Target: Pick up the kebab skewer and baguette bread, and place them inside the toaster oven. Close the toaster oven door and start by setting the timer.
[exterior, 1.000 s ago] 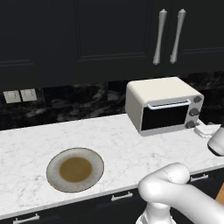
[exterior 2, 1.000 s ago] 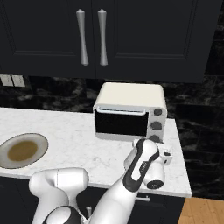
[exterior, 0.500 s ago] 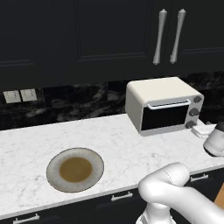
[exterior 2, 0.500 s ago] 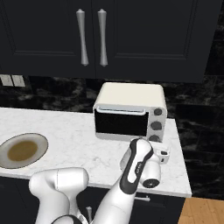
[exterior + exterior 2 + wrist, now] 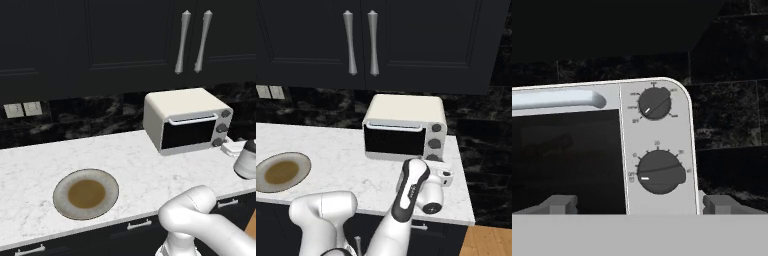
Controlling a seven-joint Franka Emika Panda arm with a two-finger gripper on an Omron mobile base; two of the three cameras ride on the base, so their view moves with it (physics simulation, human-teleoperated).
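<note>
The cream-white toaster oven [image 5: 404, 126] with dark glass door [image 5: 567, 160] sits shut at the far right of the marble bench [image 5: 150, 170]. My jaws stand wide apart, empty, facing its knobs. Next, I judge: close on the lower dark timer knob [image 5: 659, 172] and turn it.

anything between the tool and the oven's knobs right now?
Nothing visible. In the hand view the open tool faces the toaster oven knob panel, the lower knob straight ahead with clear space in front; door shut.

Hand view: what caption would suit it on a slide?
Open pincer faces the toaster oven, door shut, two dark knobs ahead.
</note>
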